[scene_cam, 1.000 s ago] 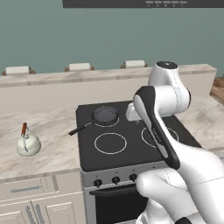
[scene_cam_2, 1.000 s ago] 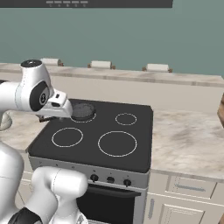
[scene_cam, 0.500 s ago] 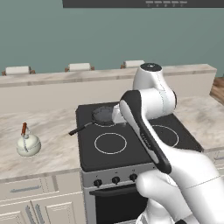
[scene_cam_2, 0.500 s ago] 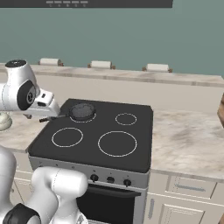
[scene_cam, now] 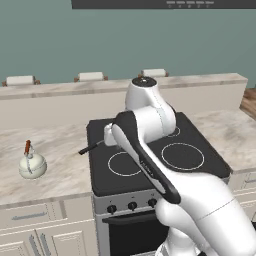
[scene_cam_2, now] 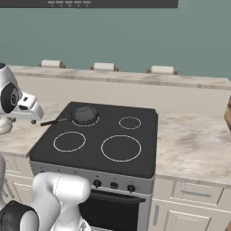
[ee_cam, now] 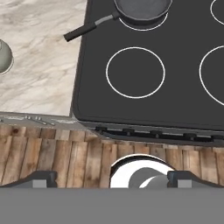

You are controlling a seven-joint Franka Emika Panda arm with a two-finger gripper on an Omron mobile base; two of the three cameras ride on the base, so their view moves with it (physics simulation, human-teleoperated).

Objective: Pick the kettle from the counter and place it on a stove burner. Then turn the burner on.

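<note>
Kettle (scene_cam: 32,165) sits on counter (scene_cam: 60,170) left of open, empty hand (ee_cam: 111,178)

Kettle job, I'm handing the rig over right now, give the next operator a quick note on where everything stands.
Gripper: open, holding nothing, high above the front edge of the cooktop.
Kettle: upright on the counter, left of the stove, untouched.
Stove burner: front-left ring, bare. The frying pan sits on the back-left ring, handle out over the counter.
Done: nothing yet.
Left: reach left, grasp the kettle, set it on the burner, turn that burner's knob (the knob match is my guess).
</note>
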